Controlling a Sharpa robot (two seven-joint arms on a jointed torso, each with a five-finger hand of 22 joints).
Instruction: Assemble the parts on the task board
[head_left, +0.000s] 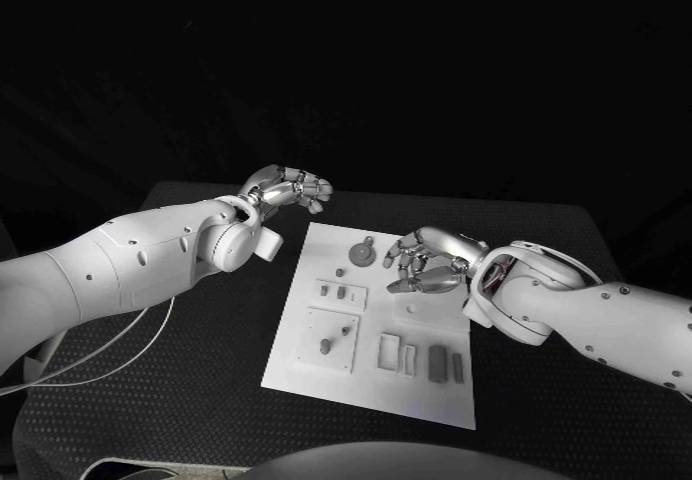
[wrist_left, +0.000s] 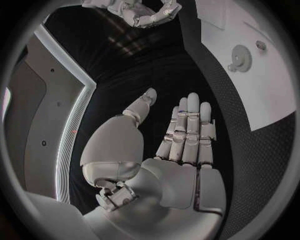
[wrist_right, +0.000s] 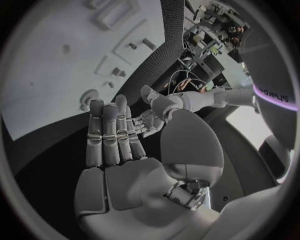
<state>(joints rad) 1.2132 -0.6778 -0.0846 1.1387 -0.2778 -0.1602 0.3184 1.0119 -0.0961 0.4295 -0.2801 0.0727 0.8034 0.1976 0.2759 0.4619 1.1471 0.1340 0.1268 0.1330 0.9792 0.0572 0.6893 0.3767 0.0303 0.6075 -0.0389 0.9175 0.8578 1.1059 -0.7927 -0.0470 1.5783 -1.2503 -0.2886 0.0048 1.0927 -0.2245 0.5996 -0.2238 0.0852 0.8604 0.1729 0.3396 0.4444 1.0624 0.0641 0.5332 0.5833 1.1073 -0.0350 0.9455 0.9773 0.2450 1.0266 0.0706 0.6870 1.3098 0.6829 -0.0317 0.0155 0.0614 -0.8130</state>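
The white task board (head_left: 378, 330) lies in the middle of the black table. On it are a round part (head_left: 364, 252) near the far edge, small parts (head_left: 335, 292) beneath it, a square block with a peg (head_left: 329, 345) and oblong parts (head_left: 437, 362) near the front. My left hand (head_left: 289, 188) hovers off the board's far left corner; its fingers (wrist_left: 187, 135) are stretched out and hold nothing. My right hand (head_left: 423, 262) hangs over the board's far right part beside the round part, fingers (wrist_right: 109, 135) extended and empty. The board (wrist_left: 262, 85) and round part (wrist_left: 240, 57) also show past the left hand.
A thin white cable (head_left: 101, 360) loops over the table's left side under my left arm. Black table (head_left: 548, 240) surrounds the board, with its far edge just behind both hands. The board (wrist_right: 56, 75) spreads beyond the right hand's fingers.
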